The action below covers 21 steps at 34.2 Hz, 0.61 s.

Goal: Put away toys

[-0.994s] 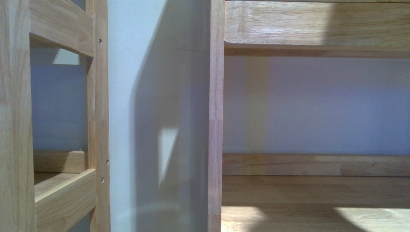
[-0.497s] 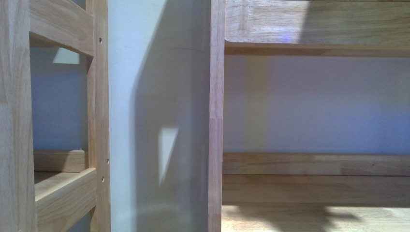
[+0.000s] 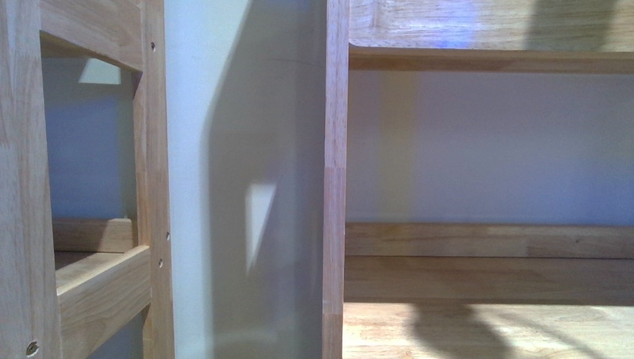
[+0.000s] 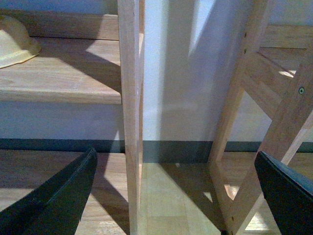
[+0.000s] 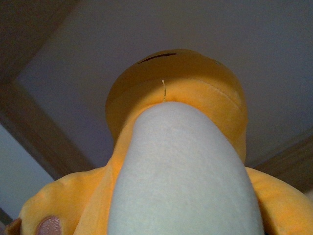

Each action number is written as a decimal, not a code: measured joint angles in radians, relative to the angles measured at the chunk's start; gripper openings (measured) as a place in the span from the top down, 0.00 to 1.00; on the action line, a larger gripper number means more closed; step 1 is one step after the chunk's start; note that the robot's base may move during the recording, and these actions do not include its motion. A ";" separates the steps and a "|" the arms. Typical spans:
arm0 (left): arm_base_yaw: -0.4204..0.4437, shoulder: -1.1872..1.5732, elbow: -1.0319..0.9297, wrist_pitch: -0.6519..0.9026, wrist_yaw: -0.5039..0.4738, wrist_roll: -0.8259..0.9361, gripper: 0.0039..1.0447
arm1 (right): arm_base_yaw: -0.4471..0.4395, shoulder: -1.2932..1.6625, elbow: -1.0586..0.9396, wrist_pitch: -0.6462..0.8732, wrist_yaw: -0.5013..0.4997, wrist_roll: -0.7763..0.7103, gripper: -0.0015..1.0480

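Note:
The orange-yellow plush animal (image 5: 176,98) fills the right wrist view, its white belly toward the camera and a pink paw pad (image 5: 49,226) at the corner. My right gripper is shut on the plush animal; its fingers are hidden behind the plush. My left gripper (image 4: 178,196) is open and empty, its two dark fingers (image 4: 58,196) wide apart, facing a wooden shelf post (image 4: 129,117) above the floor. Neither gripper nor the plush shows in the front view.
Wooden shelf units stand close ahead: an upright post (image 3: 334,179), a shelf board (image 3: 486,329) with a back rail, a second frame (image 3: 149,187) on the left, white wall (image 3: 224,149) between. A yellow rounded object (image 4: 14,41) sits on a low shelf (image 4: 63,73).
The front view has shifted down a little: the shelf boards sit higher in frame. A dark shadow has moved on the lower shelf board, and another on the upper board.

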 joint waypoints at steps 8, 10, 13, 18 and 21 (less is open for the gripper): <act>0.000 0.000 0.000 0.000 0.000 0.000 0.06 | -0.055 0.062 0.017 -0.034 -0.154 0.178 0.87; 0.000 0.000 0.000 0.000 0.000 0.000 0.06 | -0.055 0.072 0.009 -0.033 -0.196 0.219 0.87; 0.000 0.000 0.000 0.000 0.000 0.000 0.06 | -0.049 0.079 -0.007 -0.027 -0.229 0.246 0.87; 0.000 0.000 0.000 0.000 0.000 0.000 0.06 | -0.022 0.090 -0.024 -0.020 -0.268 0.272 0.87; 0.000 0.000 0.000 0.000 0.000 0.000 0.06 | 0.011 0.102 -0.035 -0.007 -0.312 0.293 0.87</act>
